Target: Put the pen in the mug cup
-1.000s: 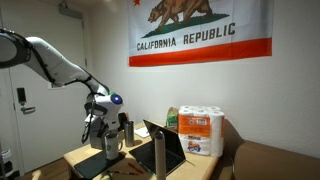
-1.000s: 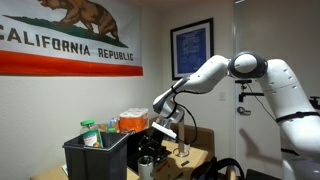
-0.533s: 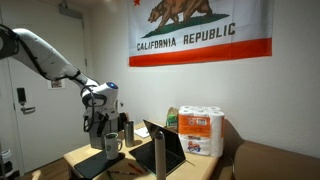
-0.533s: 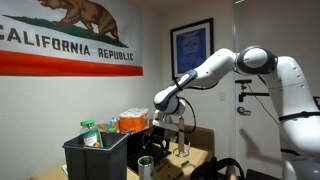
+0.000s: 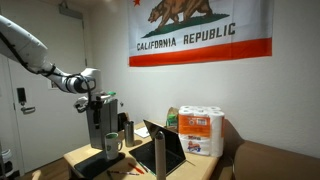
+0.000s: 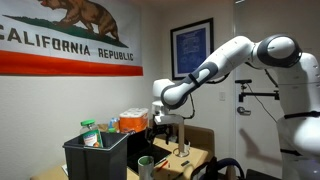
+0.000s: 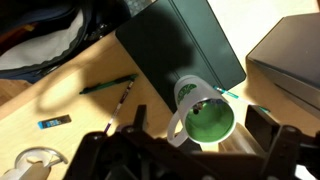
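Observation:
The mug cup (image 7: 205,115) stands upright on a dark flat pad, seen from above in the wrist view: pale outside, green inside, loop handle toward the lower left. It also shows in both exterior views (image 5: 112,143) (image 6: 146,163). Two dark pens (image 7: 108,85) (image 7: 126,94) lie on the wooden table left of the mug, and a teal pen (image 7: 229,93) lies by its right side. My gripper (image 7: 182,140) is open and empty, hanging well above the mug (image 5: 100,122) (image 6: 166,124). I cannot tell whether anything is inside the mug.
A tall dark tumbler (image 5: 128,130) stands behind the mug. A dark pad (image 7: 180,40) lies under it, a grey box (image 7: 290,60) to its right. The round base of an upright post and a small blue item (image 7: 55,122) lie on the table. A dark bin (image 6: 95,155) and a paper-towel pack (image 5: 203,130) stand nearby.
The arm has lifted the gripper up and sideways from just over the mug to well above it. The mug and pens have not moved.

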Controlling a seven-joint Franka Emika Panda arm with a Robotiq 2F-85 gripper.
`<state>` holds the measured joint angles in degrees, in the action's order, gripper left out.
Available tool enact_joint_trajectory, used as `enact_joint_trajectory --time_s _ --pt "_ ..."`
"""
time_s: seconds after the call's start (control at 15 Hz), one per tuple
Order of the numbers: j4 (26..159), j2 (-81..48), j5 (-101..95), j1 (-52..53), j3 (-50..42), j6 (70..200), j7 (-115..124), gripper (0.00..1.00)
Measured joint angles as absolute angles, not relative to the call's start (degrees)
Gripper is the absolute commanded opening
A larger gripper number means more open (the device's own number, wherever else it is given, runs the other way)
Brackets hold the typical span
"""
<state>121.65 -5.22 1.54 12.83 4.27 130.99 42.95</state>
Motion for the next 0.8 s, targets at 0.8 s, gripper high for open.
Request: enact_joint_trajectory --time_s 0.8 --pt "127.7 -1.0 -6.6 13.0 7.1 131.0 49.8 1.00"
